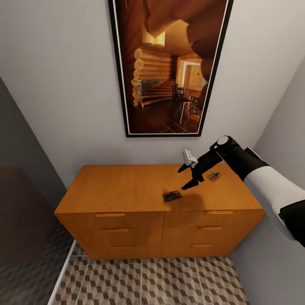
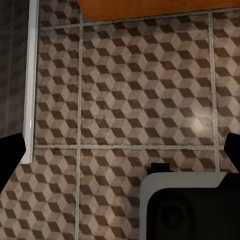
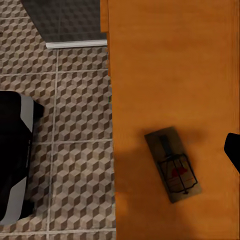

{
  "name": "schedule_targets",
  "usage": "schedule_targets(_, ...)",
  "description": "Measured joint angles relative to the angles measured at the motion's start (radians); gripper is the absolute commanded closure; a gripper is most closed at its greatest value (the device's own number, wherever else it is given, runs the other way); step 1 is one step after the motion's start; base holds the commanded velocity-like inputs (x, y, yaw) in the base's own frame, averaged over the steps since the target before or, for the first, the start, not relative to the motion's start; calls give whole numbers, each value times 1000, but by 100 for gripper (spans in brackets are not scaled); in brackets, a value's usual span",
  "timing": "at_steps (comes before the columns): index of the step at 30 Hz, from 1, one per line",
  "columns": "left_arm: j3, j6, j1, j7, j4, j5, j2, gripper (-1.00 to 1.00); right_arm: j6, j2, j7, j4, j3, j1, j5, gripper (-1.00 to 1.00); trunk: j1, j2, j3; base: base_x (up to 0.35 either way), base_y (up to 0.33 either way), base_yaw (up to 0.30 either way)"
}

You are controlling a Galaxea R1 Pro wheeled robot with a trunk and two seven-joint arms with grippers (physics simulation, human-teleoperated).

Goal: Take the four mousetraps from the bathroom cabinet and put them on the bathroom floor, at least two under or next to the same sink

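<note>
Right tool (image 1: 189,177) hangs over the top of the wide orange-brown wooden cabinet (image 1: 127,186), black fingers spread apart, nothing between them. The white and black right arm (image 1: 262,178) reaches in from the right side.

Two small flat tan wooden mousetraps with black wire bars and red marks lie on the cabinet top. One mousetrap (image 1: 173,195) sits near the front edge, right of centre, just below and left of the open tool, not touched. The other mousetrap (image 1: 214,176) lies further right and further back, beside the arm. The two are well apart.

Right wrist view: the near mousetrap (image 3: 173,163) lies flat on the wood, tilted a little, close to the cabinet edge; one dark fingertip (image 3: 232,149) shows at the frame border, clear of it.

Cube-pattern brown, beige and white tiled bathroom floor (image 1: 169,279) runs in front of the cabinet. All drawers look closed.

Left wrist view looks down on the same tiled floor (image 2: 145,95), cabinet edge (image 2: 160,7) at the frame border, part of the robot's white and black base (image 2: 185,205) in view. Left tool: dark finger tips at both frame sides, set wide apart, empty.

A large dark-framed picture of a log-cabin interior (image 1: 169,63) hangs on the grey wall above the cabinet.
</note>
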Motion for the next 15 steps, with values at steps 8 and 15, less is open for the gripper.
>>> schedule_targets(8, 0, 0, 0, 0, 0, 0, 0, -100, -1, -1, -1, 0, -1, 0, 0, -100, 0, 0, 0, 79, 38, 0)
schedule_targets(15, 0, 0, 0, 0, 0, 0, 0, -100, -9, -3, 0, 0, -1, 0, 0, -100, 0, 0, 0, 12, 6, 0)
